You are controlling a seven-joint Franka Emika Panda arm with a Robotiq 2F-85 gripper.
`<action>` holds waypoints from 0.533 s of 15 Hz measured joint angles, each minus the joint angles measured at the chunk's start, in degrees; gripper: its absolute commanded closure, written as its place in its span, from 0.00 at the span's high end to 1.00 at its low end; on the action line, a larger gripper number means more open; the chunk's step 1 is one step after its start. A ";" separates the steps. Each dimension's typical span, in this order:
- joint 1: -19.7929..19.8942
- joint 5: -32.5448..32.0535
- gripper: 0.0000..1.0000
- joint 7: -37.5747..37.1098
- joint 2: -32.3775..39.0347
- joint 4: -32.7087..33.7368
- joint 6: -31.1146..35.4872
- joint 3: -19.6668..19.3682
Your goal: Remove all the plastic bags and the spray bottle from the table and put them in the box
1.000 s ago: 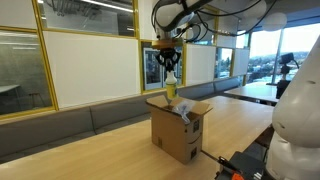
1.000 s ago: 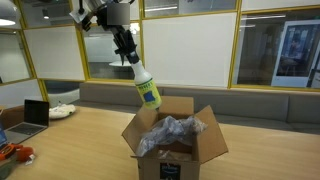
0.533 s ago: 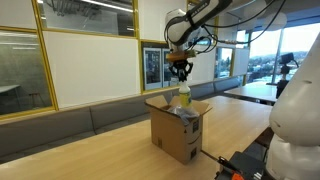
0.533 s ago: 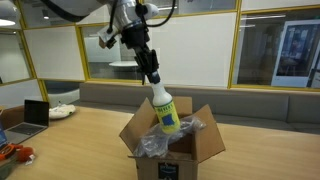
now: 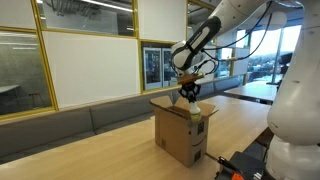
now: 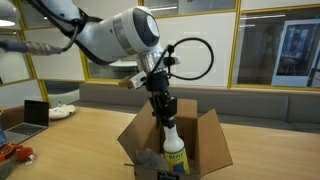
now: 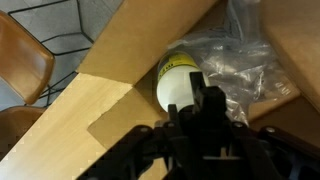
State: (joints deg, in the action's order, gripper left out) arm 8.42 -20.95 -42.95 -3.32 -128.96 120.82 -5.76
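Mid-frame, the black claw [image 6: 161, 110] clamps the head of the pale spray bottle [image 6: 175, 153] — it is tilted inside the brown corrugated cardboard box [image 6: 216, 145]. Crinkled, shiny clear plastic bags [image 7: 236, 66] crowd it there; the box stands on the smooth light-wood table [image 5: 90, 150].

We lose the trigger head of the spray bottle [image 7: 178, 80] behind the gripper [image 7: 208, 102]; an exterior view's lower edge cuts off the box [image 6: 214, 138].
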 measured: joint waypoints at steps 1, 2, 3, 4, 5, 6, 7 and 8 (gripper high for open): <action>0.01 0.46 0.18 1.77 1.64 0.02 0.13 -0.41; 0.02 0.98 0.18 3.43 3.22 0.07 0.38 -0.79; 0.02 1.38 0.18 4.81 4.57 0.16 0.67 -1.11; 0.03 1.78 0.18 6.18 5.88 0.29 0.94 -1.40; 0.03 2.19 0.18 7.41 6.98 0.42 1.10 -1.63; 0.02 2.47 0.18 8.52 7.99 0.60 1.17 -1.81; 0.02 2.68 0.18 9.53 8.92 0.83 1.18 -1.93; 0.02 2.89 0.18 10.50 9.79 1.11 1.18 -2.00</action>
State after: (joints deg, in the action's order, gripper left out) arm 8.45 -18.06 -32.44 6.46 -127.84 122.00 -7.76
